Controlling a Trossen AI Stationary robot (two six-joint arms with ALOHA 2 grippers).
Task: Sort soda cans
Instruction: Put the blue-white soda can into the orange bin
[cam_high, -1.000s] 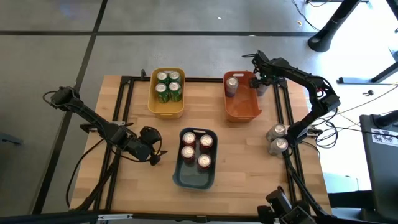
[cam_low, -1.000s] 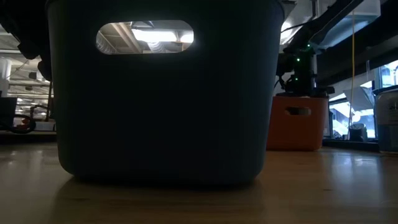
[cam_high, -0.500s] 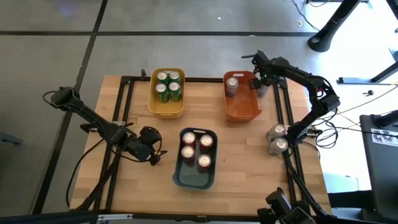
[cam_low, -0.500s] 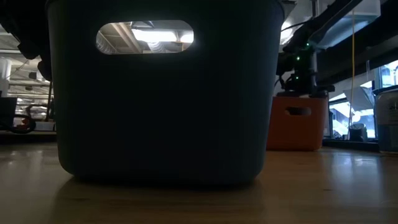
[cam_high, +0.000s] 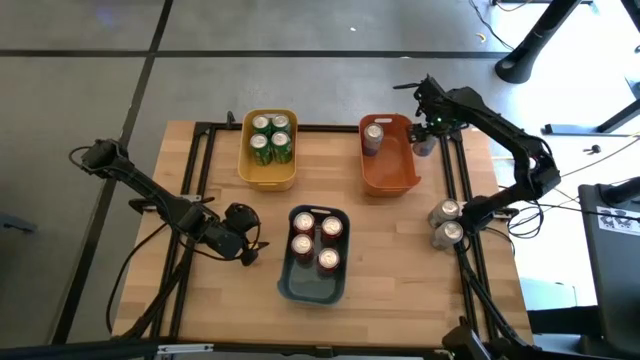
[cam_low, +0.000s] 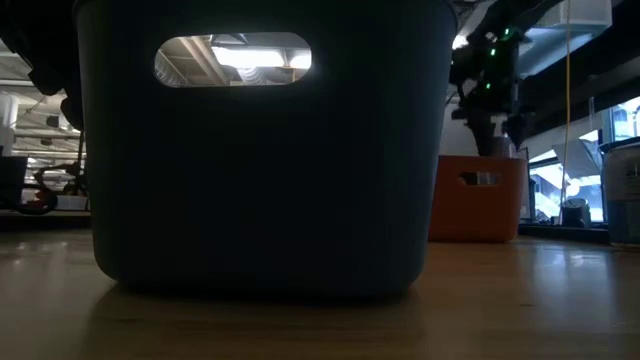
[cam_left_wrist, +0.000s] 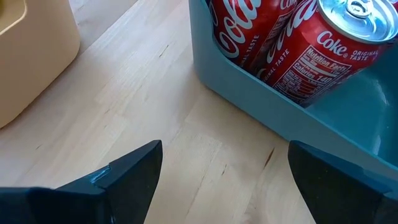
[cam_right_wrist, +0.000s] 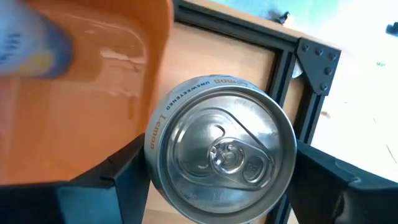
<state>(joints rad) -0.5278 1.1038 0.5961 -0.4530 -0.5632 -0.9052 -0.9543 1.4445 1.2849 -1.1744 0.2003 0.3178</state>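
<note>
A grey floor (cam_high: 300, 60) fills the upper half of the high view, crossed by dark seam lines, one running level across the upper part and one slanting down the upper left. At the upper right stands a black stand base (cam_high: 525, 62) with cables trailing beside it. The light wooden table (cam_high: 230, 300) sits in the middle, edged by a black metal frame (cam_high: 200, 160). In the low view, ceiling lights (cam_low: 235, 55) glow at the upper left, and bright windows (cam_low: 625, 120) line the right edge beyond the table.
</note>
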